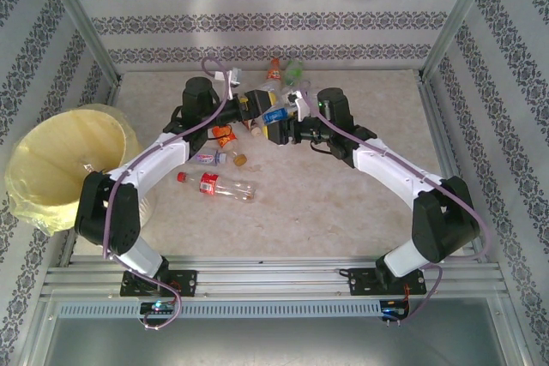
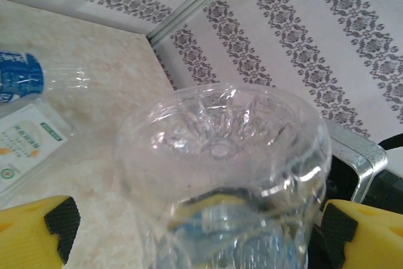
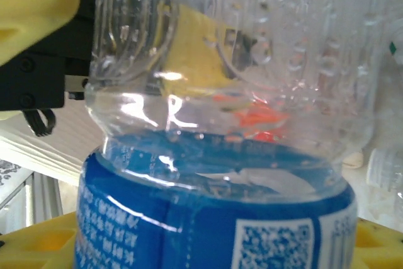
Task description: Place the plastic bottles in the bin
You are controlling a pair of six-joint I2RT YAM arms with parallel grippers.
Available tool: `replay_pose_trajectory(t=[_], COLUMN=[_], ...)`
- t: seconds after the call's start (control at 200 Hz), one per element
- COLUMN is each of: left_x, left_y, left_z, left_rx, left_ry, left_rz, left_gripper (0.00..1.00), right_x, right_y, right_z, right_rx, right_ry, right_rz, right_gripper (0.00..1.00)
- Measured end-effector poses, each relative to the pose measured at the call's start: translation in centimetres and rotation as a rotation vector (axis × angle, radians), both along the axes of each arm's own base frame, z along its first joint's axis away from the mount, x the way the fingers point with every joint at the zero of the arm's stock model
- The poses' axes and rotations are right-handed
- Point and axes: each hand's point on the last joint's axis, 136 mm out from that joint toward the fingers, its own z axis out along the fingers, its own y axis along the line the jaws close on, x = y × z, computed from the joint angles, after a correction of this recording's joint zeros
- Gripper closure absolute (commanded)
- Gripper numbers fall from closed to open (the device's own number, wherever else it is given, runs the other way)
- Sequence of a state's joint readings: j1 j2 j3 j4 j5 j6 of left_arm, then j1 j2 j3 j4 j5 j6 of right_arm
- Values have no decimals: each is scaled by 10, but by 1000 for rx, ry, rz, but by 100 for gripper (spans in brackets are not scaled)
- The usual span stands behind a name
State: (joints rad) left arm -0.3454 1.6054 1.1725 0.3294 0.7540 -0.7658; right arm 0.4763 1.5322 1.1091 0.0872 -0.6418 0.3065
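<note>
Though off at 9 o'clock, trust the bin point(image 1: 60, 160) as a wide target, with plastic bottles point(image 1: 227, 186) strewn from centre to 12 o'clock. Judge the blue-labelled bottle point(image 1: 274, 114) light, thin, slick: grip across the label, as clamped by the right gripper point(image 3: 208, 244), with the left gripper point(image 2: 195, 231) gaping around its base.

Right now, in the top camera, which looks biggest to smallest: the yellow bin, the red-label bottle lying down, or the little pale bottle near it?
1. The bin, by far.
2. The red-label bottle.
3. The little pale bottle, clearly shorter.
Both bottles lie on the table, so nearness doesn't mislead.
</note>
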Motion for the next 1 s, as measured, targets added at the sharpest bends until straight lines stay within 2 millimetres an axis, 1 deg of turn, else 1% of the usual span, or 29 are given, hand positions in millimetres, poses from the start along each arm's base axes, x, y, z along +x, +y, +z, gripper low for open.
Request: replay_pose_trajectory(t=[0.2, 0.39, 0.435, 0.515, 0.655, 0.695, 0.745, 0.809, 0.869, 0.929, 0.964, 0.999], left_x=[11, 19, 20, 20, 19, 19, 19, 18, 18, 19, 21, 22], left_y=[-3, -6, -7, -9, -10, -10, -10, -10, -10, -9, -8, -6], left_z=[4, 13, 14, 10, 8, 8, 8, 10, 10, 7, 4, 0], left_rx=[-2, -6, -5, -2, 4, 7, 7, 7, 9, 21, 31, 44], left_ry=[-9, -24, -22, -11, -4, -2, 4, 6, 10, 17, 25, 37], left_rz=[11, 8, 1, -8, -22, -23, -25, -26, -26, -15, -4, 10], left_gripper=[0, 7, 9, 17, 31, 34, 36, 37, 38, 39, 40, 40], right_x=[-4, -10, -10, -8, -6, -5, -5, -6, -6, -6, -6, -5], right_y=[3, 7, 8, 9, 11, 11, 12, 11, 12, 11, 10, 9], right_z=[3, 5, 7, 9, 3, 3, 3, 4, 4, 3, 4, 5], right_rx=[17, 22, 22, 21, 2, -3, -10, -13, -13, -15, -16, -18], right_ry=[4, 15, 17, 23, 59, 66, 67, 67, 66, 72, 70, 64], right_rz=[27, 60, 65, 68, 71, 74, 78, 80, 81, 78, 76, 71], right_gripper=[49, 48, 48, 47, 43, 42, 40, 35, 19, 7, 3, 2])
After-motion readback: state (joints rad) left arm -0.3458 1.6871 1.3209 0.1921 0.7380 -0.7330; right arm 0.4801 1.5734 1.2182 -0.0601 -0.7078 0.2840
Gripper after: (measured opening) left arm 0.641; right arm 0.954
